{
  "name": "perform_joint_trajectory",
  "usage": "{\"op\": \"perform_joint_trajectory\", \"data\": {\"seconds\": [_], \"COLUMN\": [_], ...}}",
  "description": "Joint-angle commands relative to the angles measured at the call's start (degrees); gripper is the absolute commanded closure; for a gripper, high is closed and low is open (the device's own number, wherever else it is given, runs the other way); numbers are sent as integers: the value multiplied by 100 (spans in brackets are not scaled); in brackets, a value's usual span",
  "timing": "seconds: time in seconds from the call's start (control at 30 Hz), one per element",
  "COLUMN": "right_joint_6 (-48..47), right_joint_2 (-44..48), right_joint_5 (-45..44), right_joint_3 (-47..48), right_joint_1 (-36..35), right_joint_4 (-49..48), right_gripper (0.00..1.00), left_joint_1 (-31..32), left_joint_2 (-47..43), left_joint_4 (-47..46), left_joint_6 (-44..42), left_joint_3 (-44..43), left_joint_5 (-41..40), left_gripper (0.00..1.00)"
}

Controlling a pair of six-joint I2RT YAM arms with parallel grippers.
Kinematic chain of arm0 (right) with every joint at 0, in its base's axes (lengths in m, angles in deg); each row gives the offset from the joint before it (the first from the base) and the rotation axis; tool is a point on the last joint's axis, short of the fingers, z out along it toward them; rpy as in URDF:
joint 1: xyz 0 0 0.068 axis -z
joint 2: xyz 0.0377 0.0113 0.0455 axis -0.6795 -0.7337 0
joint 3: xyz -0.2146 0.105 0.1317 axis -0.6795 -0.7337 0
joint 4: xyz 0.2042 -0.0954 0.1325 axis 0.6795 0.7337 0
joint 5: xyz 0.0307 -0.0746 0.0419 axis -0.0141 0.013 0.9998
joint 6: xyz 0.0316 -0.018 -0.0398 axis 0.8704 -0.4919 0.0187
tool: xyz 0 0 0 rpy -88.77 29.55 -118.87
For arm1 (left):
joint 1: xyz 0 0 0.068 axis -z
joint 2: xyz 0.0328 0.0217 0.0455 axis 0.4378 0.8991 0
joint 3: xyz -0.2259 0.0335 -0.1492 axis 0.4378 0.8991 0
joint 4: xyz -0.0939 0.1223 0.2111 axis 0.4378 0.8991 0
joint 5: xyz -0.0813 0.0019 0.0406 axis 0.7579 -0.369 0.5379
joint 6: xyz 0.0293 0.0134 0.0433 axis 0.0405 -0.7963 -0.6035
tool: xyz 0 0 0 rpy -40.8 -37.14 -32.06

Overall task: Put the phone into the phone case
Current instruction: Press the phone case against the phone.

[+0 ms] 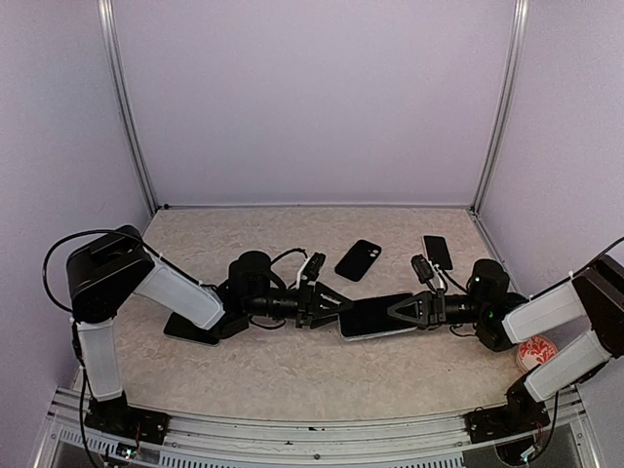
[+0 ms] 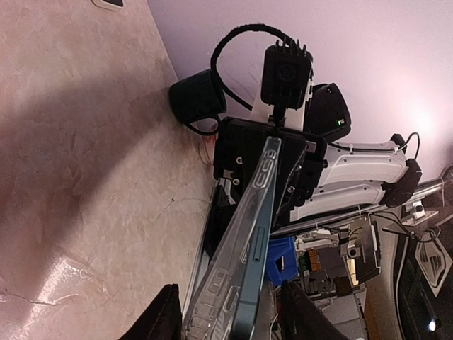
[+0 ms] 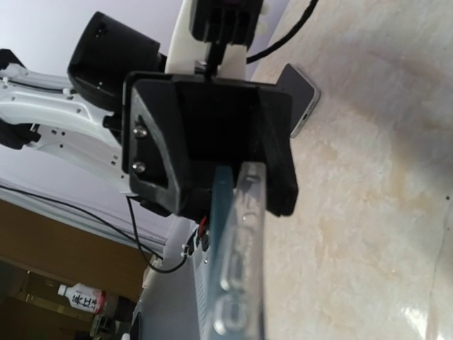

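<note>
Between the two arms, well above the table, hangs a dark phone (image 1: pixel 375 317). In the left wrist view its teal edge (image 2: pixel 263 280) runs beside the pale translucent phone case (image 2: pixel 230 265), which sits against one face but has not closed round it. My left gripper (image 1: pixel 330 304) straddles the left end of both. Its fingers (image 2: pixel 161 319) stand apart, with a gap showing on the phone's side. My right gripper (image 1: pixel 405 312) is shut on the right end. In the right wrist view, phone (image 3: pixel 225 234) and case (image 3: pixel 246 262) reach from the bottom edge to the left gripper (image 3: pixel 212 142).
Two black phones lie on the table behind, one in the middle (image 1: pixel 358 259) and one at the right (image 1: pixel 438 252). A third (image 1: pixel 190 331) lies under the left arm. A red-and-white disc (image 1: pixel 534 353) sits by the right arm. Purple walls close in three sides.
</note>
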Motion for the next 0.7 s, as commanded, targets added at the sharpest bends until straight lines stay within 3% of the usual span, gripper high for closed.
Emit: {"op": "perform_joint_trajectory", "data": {"seconds": [0.0, 0.2, 0.3, 0.67], "right_joint_6": [100, 10, -85, -239], "right_joint_2": [169, 206, 225, 192], "right_joint_5": [252, 236, 165, 86], "right_joint_3": [-51, -30, -2, 32], "right_joint_1": [27, 27, 25, 28], "right_joint_4": [-592, -515, -334, -114], "right_gripper": [100, 100, 100, 100], "left_joint_1": [70, 88, 101, 124], "left_joint_2": [136, 226, 208, 239], "left_joint_4": [-372, -659, -660, -638], "left_joint_6": [-18, 158, 139, 132], "left_joint_3": [-145, -135, -137, -166], "left_joint_5": [254, 407, 431, 440], "left_gripper": [58, 71, 72, 99]}}
